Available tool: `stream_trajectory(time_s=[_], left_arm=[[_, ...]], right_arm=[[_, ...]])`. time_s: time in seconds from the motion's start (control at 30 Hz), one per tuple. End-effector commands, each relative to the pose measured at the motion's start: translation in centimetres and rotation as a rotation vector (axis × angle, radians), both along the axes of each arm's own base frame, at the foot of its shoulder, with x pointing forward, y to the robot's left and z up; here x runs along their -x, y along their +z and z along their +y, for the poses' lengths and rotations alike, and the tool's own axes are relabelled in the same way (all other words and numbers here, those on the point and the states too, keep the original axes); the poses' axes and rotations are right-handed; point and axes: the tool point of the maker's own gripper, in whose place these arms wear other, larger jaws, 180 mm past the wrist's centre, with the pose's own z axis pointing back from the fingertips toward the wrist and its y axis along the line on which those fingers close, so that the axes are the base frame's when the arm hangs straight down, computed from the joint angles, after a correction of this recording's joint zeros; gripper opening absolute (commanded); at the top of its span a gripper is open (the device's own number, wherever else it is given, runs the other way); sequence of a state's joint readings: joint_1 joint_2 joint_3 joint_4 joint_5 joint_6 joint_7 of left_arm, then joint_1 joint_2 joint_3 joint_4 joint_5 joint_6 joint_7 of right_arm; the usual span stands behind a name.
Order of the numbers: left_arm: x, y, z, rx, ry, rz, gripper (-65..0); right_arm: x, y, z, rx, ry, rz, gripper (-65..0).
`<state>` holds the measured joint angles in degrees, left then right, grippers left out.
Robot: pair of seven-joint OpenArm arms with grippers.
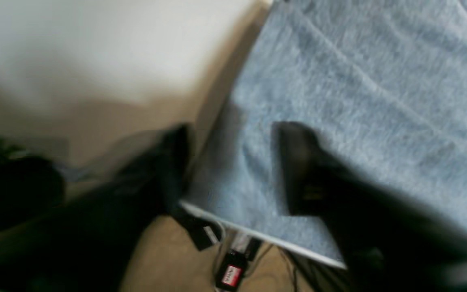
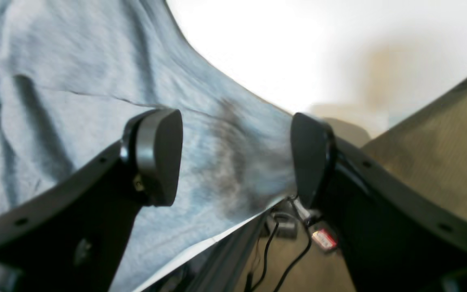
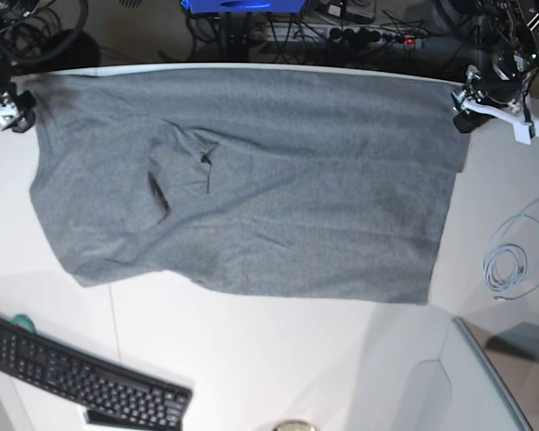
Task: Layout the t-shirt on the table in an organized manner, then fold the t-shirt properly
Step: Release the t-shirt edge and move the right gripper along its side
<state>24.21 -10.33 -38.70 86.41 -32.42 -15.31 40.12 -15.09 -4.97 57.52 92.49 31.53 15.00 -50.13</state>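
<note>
The grey t-shirt [image 3: 251,180] lies spread flat on the white table [image 3: 278,359], its far edge along the table's far edge and a puckered crease left of its middle. My left gripper [image 3: 468,111] hovers at the shirt's far right corner. In the blurred left wrist view it [image 1: 237,166] is open, fingers astride the shirt's edge [image 1: 339,101]. My right gripper [image 3: 18,112] is at the far left corner. In the right wrist view it [image 2: 233,158] is open over the shirt corner [image 2: 75,101], with cloth lying loose between the pads.
A black keyboard [image 3: 81,382] lies at the near left. A coiled pale cable [image 3: 510,260] sits right of the shirt. A grey panel [image 3: 485,386] fills the near right corner. Cables and power strips [image 3: 341,27] hang beyond the table's far edge.
</note>
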Motion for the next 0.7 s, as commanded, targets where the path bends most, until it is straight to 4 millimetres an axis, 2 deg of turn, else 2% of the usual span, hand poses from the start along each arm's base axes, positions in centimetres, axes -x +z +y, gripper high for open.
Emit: stream_trajectory(time_s=[0.0,0.03,0.1,0.17,0.2,0.23,0.33,0.37,0.43,0.47,0.53,0.57,0.67], left_arm=[[-0.8,1.4,0.5,-0.029,-0.016,-0.041,-19.6],[-0.9,2.0,0.7,-0.04,-0.017,-0.054,-16.5],[-0.8,3.5,2.4,-0.078,0.022,-0.087,-13.2],[-0.5,5.3,4.6,-0.12,0.087,-0.126,-13.2],[-0.3,6.2,5.5,-0.143,0.108,-0.145,-13.2],[-0.8,6.9,5.8,-0.155,0.111,-0.166,-13.2],[-3.6,8.3,5.2,-0.154,0.091,-0.233,-13.7],[-5.2,8.3,4.2,-0.138,0.062,-0.252,-15.3],[-8.0,8.4,1.9,-0.127,-0.032,-0.266,-26.8],[-9.1,8.1,0.7,-0.126,-0.083,-0.26,-35.7],[-11.7,7.6,-1.9,-0.141,-0.18,-0.25,-59.1],[-12.5,7.4,-2.8,-0.151,-0.21,-0.242,-65.0],[-13.6,6.5,-3.9,-0.199,-0.256,-0.205,-65.0]], right_arm=[[-0.9,1.6,-0.9,0.045,0.001,-0.046,-25.4],[-1.1,1.9,-1.0,0.055,0.001,-0.054,-25.4],[-1.6,2.7,-1.4,0.076,0.005,-0.07,-25.4],[-2.4,3.3,-1.9,0.095,0.016,-0.089,-25.2],[-3.3,3.9,-2.7,0.115,0.027,-0.102,-24.8],[-4.2,3.9,-3.2,0.112,0.033,-0.112,-24.8],[-9.5,3.2,-4.5,0.101,0.093,-0.155,-25.1],[-11.1,2.6,-4.7,0.1,0.121,-0.16,-25.2],[-14.9,2.1,-5.2,0.133,0.181,-0.186,-25.2],[-16.5,1.8,-5.2,0.151,0.211,-0.193,-25.2],[-19.4,1.5,-5.3,0.193,0.275,-0.201,-24.8],[-20.5,1.5,-5.4,0.209,0.294,-0.206,-24.6],[-22.7,0.9,-5.4,0.225,0.325,-0.193,-24.3]])
